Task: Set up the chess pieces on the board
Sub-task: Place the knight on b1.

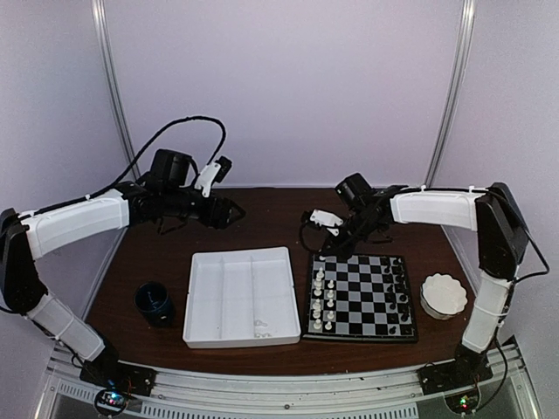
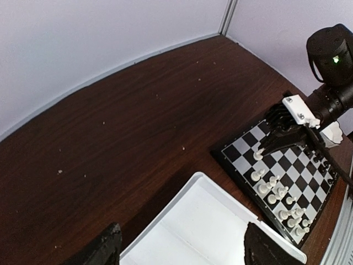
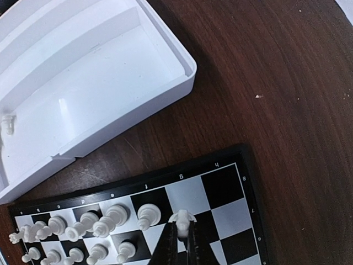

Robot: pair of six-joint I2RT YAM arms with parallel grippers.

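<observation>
The chessboard [image 1: 362, 297] lies right of centre, with white pieces [image 1: 323, 297] along its left side and black pieces [image 1: 400, 292] along its right side. My right gripper [image 3: 182, 232] is shut on a white chess piece [image 3: 182, 222] and holds it at the board's far left part, beside a standing white piece [image 3: 146, 214]. It shows over the board's far left corner in the top view [image 1: 332, 249] and in the left wrist view [image 2: 265, 150]. My left gripper [image 2: 182, 245] is open and empty above the white tray's far corner [image 2: 201, 182].
The white compartmented tray [image 1: 238, 297] lies left of the board; a few white pieces lie in it. A dark blue cup [image 1: 155, 302] stands left of the tray. A white scalloped bowl [image 1: 444, 295] stands right of the board.
</observation>
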